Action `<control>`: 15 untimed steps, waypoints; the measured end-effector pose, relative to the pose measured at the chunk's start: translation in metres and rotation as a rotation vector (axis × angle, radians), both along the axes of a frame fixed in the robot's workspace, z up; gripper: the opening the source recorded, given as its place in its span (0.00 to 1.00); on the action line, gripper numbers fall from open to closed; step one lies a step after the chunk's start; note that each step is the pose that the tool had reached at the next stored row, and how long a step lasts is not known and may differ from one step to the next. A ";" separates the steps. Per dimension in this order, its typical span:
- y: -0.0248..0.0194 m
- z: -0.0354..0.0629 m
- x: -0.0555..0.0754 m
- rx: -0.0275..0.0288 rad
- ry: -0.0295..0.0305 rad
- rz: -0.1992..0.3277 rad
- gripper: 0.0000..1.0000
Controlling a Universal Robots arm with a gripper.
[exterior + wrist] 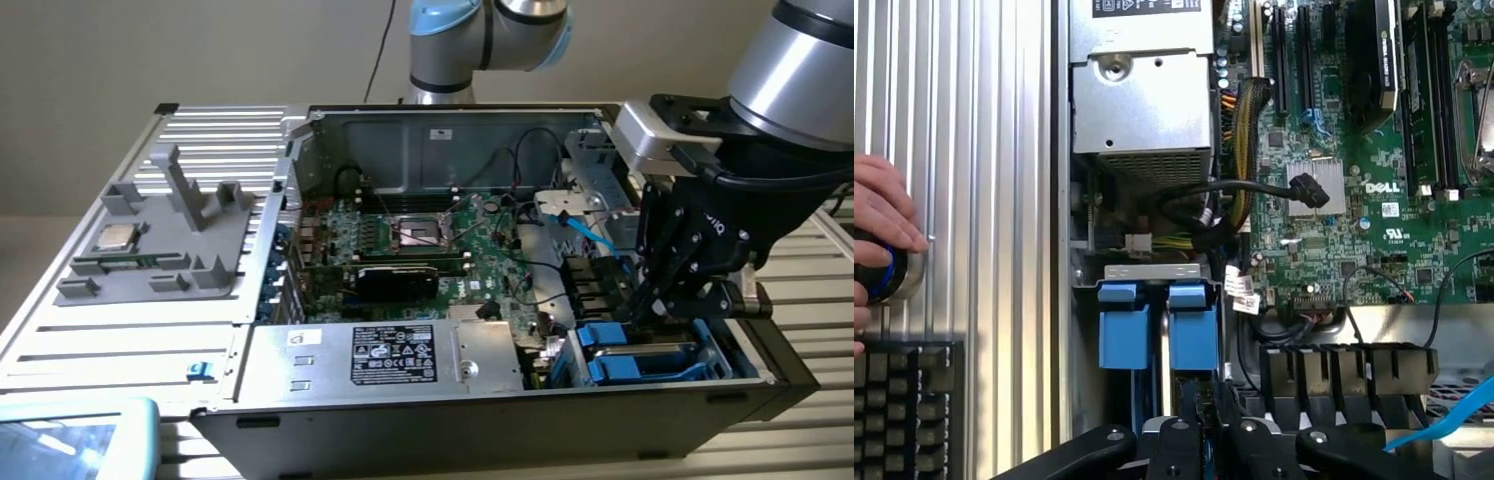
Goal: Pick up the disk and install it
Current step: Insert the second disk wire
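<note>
The disk (638, 358) sits on edge in the drive bay at the lower right of the exterior view, showing mostly its bright blue bracket (two blue tabs stand side by side in the wrist view (1192, 325)). The gripper (663, 312) reaches down onto it, black fingers nearly closed around its top edge, inside the open computer case (400, 425), right of the motherboard (441, 245).
</note>
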State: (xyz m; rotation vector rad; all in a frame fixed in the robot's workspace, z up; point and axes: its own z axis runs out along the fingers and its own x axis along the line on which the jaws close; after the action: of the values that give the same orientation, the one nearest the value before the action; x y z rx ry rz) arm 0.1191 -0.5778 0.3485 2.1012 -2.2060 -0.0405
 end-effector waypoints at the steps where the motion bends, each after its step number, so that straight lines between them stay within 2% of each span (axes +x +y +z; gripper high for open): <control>1: 0.0000 -0.0001 0.000 0.0000 -0.0001 0.000 0.16; 10: 0.0002 -0.0034 0.000 0.0000 -0.0015 0.000 0.16; 15: 0.0027 -0.0040 0.000 0.0002 -0.0054 0.000 0.16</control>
State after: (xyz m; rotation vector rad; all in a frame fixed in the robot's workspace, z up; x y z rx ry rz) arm 0.1187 -0.5751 0.3445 2.1042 -2.2089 -0.0352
